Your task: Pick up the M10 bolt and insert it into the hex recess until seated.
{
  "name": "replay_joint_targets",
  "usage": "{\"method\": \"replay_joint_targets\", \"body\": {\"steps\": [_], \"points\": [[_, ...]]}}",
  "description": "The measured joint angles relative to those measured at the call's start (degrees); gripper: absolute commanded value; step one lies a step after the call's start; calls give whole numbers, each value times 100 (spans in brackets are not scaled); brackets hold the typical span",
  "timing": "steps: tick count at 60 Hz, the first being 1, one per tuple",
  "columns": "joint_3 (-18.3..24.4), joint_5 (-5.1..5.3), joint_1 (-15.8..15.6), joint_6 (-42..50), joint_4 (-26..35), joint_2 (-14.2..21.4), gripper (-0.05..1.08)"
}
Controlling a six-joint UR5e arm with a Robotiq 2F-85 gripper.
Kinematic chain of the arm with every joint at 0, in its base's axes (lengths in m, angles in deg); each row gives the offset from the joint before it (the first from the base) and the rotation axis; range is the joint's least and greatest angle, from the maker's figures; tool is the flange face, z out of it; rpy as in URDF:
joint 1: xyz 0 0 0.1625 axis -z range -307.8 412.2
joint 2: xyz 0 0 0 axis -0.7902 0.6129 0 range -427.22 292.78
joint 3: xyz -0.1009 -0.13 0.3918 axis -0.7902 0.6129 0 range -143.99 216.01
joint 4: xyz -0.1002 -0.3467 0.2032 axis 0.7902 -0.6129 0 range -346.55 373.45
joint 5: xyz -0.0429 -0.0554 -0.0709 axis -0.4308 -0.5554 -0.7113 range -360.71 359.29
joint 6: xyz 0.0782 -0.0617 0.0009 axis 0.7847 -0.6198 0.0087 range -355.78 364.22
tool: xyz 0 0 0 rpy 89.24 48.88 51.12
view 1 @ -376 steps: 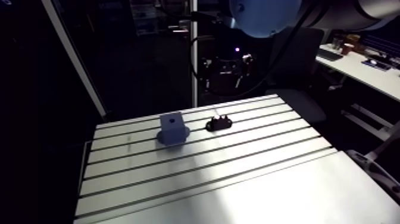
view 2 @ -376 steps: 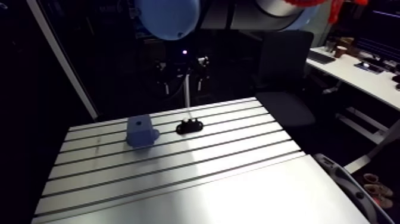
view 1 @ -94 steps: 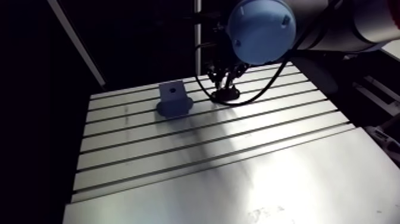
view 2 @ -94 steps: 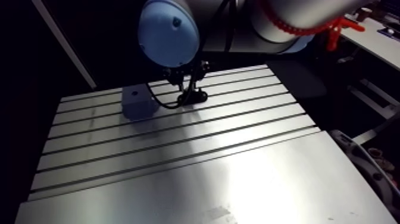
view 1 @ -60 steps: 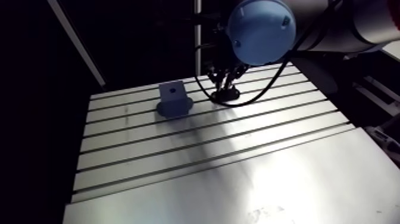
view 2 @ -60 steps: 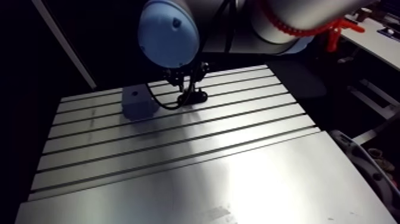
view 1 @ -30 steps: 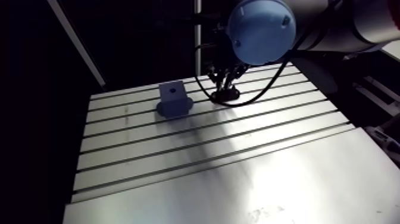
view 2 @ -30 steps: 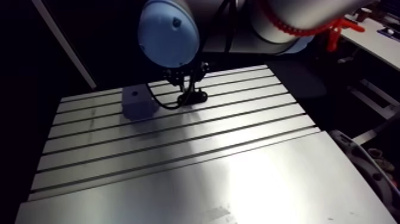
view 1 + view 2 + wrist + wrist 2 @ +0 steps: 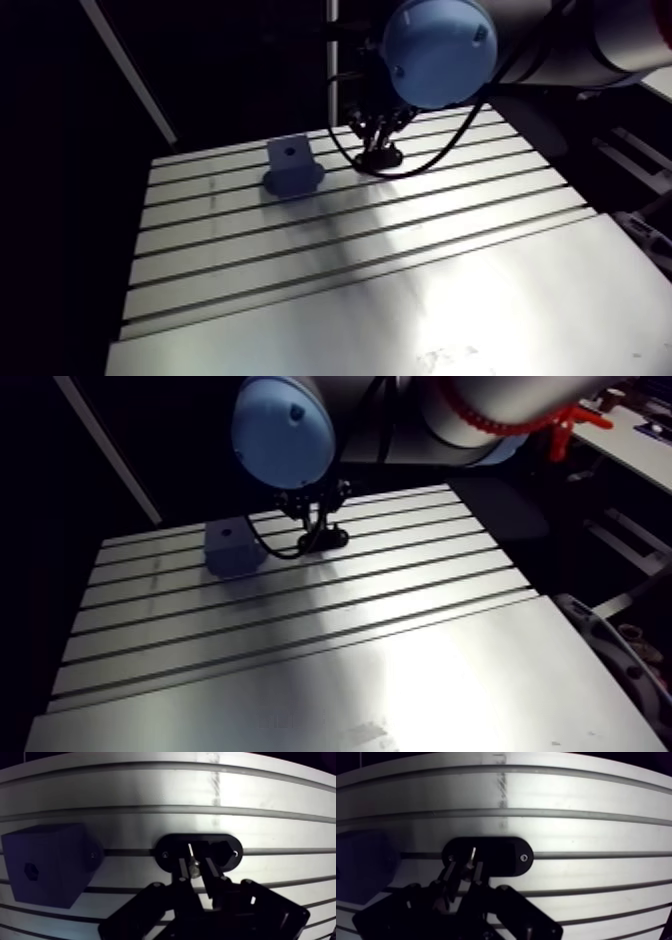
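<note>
Two fingers (image 9: 212, 877) of claw (image 9: 196, 857) standing apart, bolt (image 9: 194, 870) between them but not pinched. Only a small silvery bit of bolt showing in wrist view, rest hidden behind the fingers. Claw down over black oval holder (image 9: 225, 849), bolt inside holder's outline. Can't tell whether bolt's lower end sits in holder or has come free of it.

Holder flat on table (image 9: 350, 280), lying along one of the slots, one screw near each rounded end. Blue block (image 9: 47, 859) beside holder on the same slot line, near but not touching. Round foot at block's base, with a screw on the side toward holder. Hex hole (image 9: 31, 870) in block's top face, apart from claw and bolt.

In arm view, claw coming straight down onto holder at table's far side, block upright just beside it. Fingers too small and dark there to read.
</note>
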Motion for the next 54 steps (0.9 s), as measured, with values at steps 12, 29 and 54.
{"method": "replay_joint_targets", "body": {"steps": [12,29,54], "points": [[0,0,0,-1,0,-4,72],[6,0,1,-3,0,-1,75],[35,7,8,-3,6,53,77]]}}
